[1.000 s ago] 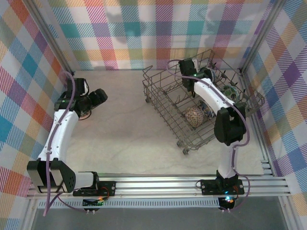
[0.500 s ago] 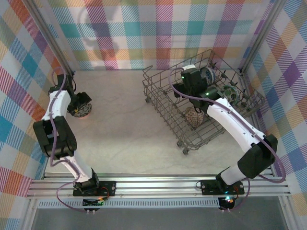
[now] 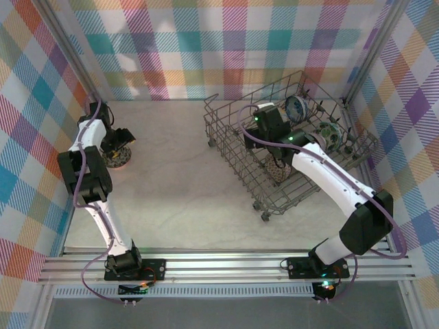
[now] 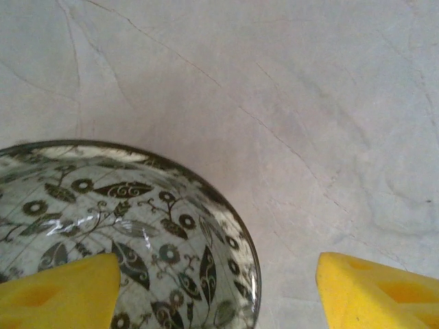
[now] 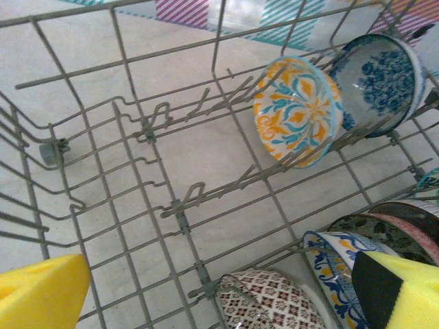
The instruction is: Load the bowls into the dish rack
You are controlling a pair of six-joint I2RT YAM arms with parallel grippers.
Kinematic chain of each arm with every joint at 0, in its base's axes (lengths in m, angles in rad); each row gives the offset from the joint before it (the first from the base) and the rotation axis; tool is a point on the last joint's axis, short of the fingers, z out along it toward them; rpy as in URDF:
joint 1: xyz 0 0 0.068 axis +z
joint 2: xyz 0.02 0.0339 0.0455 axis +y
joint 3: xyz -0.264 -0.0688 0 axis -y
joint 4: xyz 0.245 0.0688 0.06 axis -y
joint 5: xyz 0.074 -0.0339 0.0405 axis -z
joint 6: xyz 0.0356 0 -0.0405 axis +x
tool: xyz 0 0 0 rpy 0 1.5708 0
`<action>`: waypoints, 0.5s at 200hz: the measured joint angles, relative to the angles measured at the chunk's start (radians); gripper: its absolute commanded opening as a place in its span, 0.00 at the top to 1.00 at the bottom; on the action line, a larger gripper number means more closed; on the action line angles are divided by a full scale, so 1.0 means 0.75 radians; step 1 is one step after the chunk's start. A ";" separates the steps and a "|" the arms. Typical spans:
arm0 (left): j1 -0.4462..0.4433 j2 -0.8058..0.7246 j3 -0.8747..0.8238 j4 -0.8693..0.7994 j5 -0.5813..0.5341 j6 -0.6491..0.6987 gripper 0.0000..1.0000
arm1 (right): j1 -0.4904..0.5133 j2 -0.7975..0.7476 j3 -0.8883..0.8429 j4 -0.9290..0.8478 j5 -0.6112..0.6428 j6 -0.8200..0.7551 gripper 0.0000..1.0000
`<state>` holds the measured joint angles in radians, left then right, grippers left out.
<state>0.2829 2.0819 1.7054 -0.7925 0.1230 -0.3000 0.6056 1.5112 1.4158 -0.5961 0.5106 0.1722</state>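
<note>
A dark grey floral bowl (image 4: 137, 233) sits on the table at the far left (image 3: 117, 159). My left gripper (image 4: 216, 291) is low over it and open. One yellow finger (image 4: 62, 291) hangs over the bowl's inside, the other (image 4: 377, 291) over bare table outside the rim, with a clear gap. The grey wire dish rack (image 3: 226, 147) stands at the right. My right gripper (image 5: 219, 298) is open high above its wire floor. In the rack are an orange-teal bowl (image 5: 298, 110), a blue floral bowl (image 5: 384, 75) and a beige lattice bowl (image 5: 274, 305).
More bowls lean in the rack: a blue-and-yellow one (image 5: 336, 264) and a dark one with a pink rim (image 5: 401, 223). A green-leaf bowl (image 3: 328, 132) stands by the rack's right wall. Checked walls close in the marbled table (image 3: 178, 192) on three sides.
The left arm has swung back to the far left wall and lowered its gripper over the dark floral bowl. The right gripper has drawn back from the rack's far end towards its middle.
</note>
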 measured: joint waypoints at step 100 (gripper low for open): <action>-0.001 0.038 -0.055 -0.013 0.092 0.026 0.71 | 0.056 0.098 0.103 -0.070 0.079 -0.004 0.02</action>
<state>0.2821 2.1101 1.6642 -0.8021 0.1921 -0.2802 0.6479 1.5848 1.4933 -0.6483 0.5697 0.1692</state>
